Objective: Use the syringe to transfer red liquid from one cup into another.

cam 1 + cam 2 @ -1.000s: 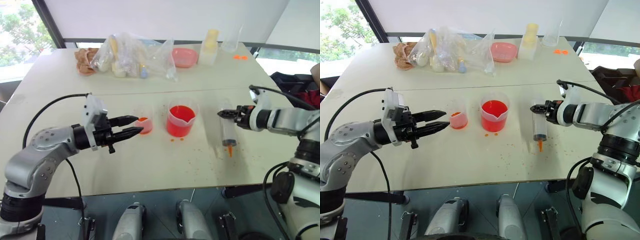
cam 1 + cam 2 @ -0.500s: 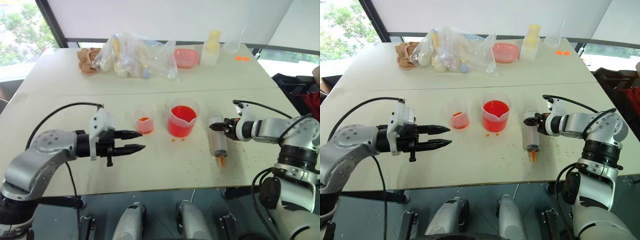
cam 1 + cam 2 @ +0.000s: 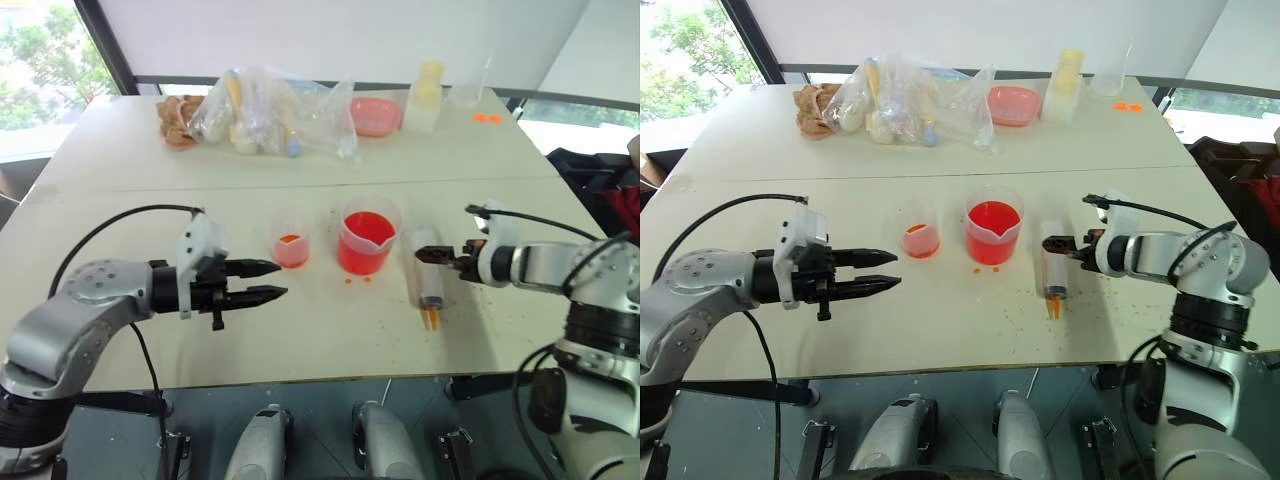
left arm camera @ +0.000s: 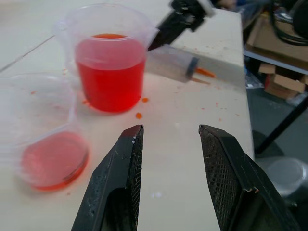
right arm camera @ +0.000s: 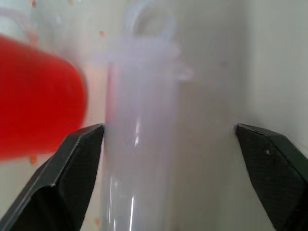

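1. The syringe [image 3: 1056, 268] lies flat on the counter [image 3: 940, 330], just to the right of the big red cup [image 3: 993, 228]. Its orange tip points toward the robot and its ring end points away.
2. The right hand [image 3: 1068, 247] is at the far end of the syringe, close to the ring. In the right wrist view its two black fingers [image 5: 72, 168] are spread wide, with the syringe [image 5: 139, 144] lying between them. The fingers are not squeezing it.
3. The big red cup has a pour spout and is filled well up with red liquid [image 3: 991, 222]. It stands near the middle of the counter.
4. The small clear cup [image 3: 919, 232] stands just to the left of the big red cup. They are near each other but not touching. It has a little pale red liquid in the bottom.
5. The left hand [image 3: 890, 272] hangs over the counter to the left of the small cup, pointing to the right. Its two black fingers [image 4: 120, 178] are partly spread and hold nothing.
6. Little orange drops [image 3: 975, 269] dot the counter in front of the big red cup and around the syringe.
7. At the far side of the counter there is a clear plastic bag [image 3: 900, 100] of things, a pink bowl [image 3: 1008, 103], a pale yellow bottle [image 3: 1064, 82] and an empty clear cup [image 3: 1110, 72].
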